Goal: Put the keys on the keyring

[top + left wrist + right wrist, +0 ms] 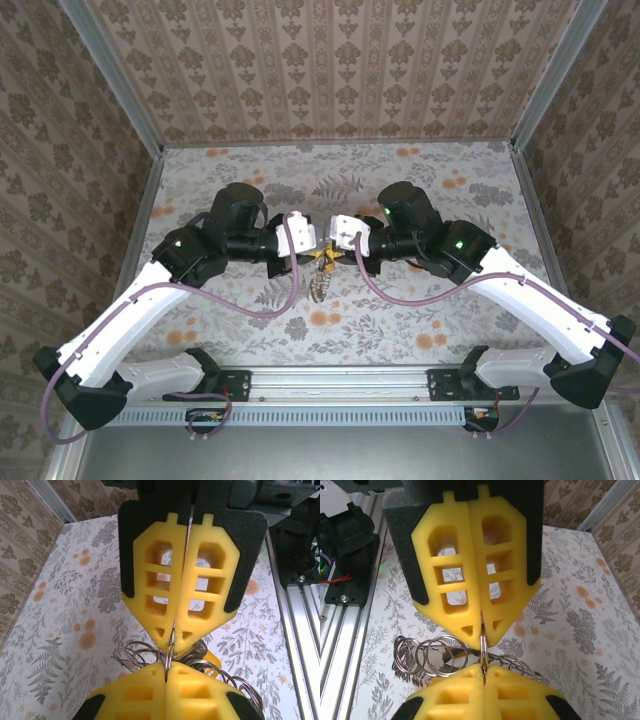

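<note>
Above the middle of the table my left gripper [314, 254] and right gripper [331, 254] meet tip to tip. Each is shut on the same upright steel ring [170, 652] of the keyring [320, 285], whose linked rings [435, 655] hang below and to both sides. In the left wrist view my own gripper [166, 672] pinches the ring from below and the right gripper [174, 635] from above. The right wrist view mirrors this, with my right gripper [483, 672] below and the left gripper [481, 630] above. A yellow-orange piece [217, 661] peeks out behind the rings; I cannot tell whether it is a key.
The floral table cover [420, 320] lies under the hanging rings. An aluminium rail [340, 385] with both arm bases runs along the near edge. Patterned walls [330, 70] enclose the back and sides.
</note>
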Controlling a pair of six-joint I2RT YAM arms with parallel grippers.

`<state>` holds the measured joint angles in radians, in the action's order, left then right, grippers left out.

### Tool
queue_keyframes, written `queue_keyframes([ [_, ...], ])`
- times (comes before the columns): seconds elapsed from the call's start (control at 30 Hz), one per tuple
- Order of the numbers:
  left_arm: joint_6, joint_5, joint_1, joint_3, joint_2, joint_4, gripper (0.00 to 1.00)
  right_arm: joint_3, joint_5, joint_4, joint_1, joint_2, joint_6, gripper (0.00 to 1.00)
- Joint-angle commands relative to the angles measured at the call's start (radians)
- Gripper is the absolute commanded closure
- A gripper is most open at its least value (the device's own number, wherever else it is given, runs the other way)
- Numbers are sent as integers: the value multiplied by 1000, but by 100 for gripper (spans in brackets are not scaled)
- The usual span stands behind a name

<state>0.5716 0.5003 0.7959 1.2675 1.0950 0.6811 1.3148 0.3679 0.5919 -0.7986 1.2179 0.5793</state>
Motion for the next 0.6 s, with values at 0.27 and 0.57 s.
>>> queue_keyframes([
  [0.27,-209,342,-94,-115,-92,-358,100,-25,79,-52,-8,-55,-5,80],
  [0.57,-305,390,-117,-184,-140,-488,100,-28,74,-52,-7,-49,0,95],
])
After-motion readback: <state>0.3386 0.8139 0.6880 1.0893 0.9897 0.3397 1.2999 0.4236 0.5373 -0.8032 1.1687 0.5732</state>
